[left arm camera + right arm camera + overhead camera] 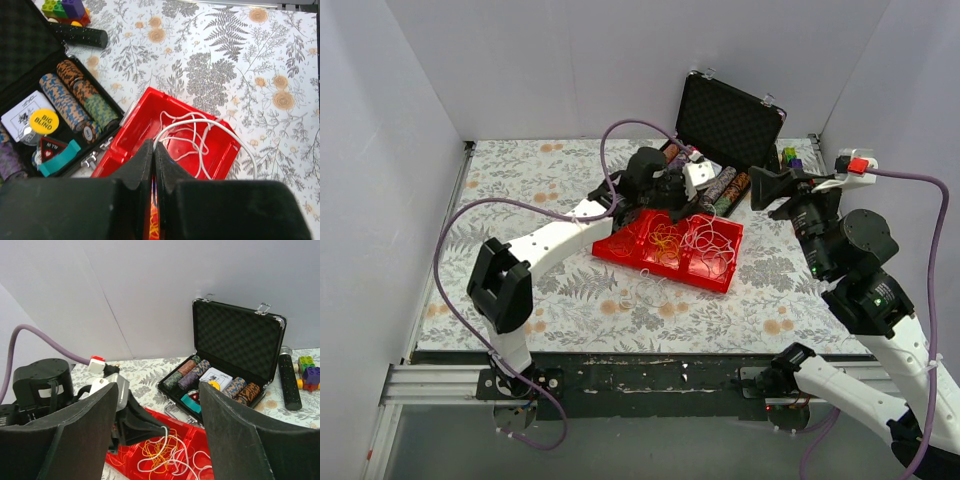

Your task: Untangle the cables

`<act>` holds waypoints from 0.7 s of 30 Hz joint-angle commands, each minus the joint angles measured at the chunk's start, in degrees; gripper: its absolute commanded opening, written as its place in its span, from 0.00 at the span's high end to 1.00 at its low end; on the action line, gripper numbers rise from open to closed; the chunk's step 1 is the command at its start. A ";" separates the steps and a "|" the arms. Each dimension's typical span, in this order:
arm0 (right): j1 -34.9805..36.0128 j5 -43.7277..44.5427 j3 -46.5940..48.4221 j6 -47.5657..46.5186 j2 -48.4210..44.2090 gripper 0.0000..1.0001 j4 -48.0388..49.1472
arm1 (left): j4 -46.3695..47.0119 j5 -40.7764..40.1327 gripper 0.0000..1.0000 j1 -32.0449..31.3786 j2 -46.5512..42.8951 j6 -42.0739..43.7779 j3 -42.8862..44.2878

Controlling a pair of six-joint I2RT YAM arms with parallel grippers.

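Because the cables (680, 240) lie heaped in the tray (665, 272) on the desk (520, 180), the left claw (153, 150) is clenched above them, seemingly pinching an orange one to draw it free, while the right claw (159, 390) hangs released, well apart.

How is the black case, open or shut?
Open: the black case has its lid standing up, with poker chips showing inside.

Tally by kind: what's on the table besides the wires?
Red tray: 1
Poker chip case: 1
Black cylinder: 1
Toy brick cluster: 1
Total: 4
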 commanded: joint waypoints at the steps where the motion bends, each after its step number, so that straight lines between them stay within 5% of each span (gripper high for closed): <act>1: -0.27 1.57 -1.13 -0.33 -1.12 0.26 -0.59 | 0.99 0.56 1.00 -2.02 2.50 -1.32 4.98; 14: -0.18 2.27 -1.92 -2.17 -2.79 0.26 0.72 | 3.79 -1.89 1.00 -4.84 6.55 1.41 13.85; 21: -0.27 2.01 -1.74 -2.17 -2.53 0.26 0.64 | 5.03 -3.39 1.00 -5.19 6.46 1.76 11.32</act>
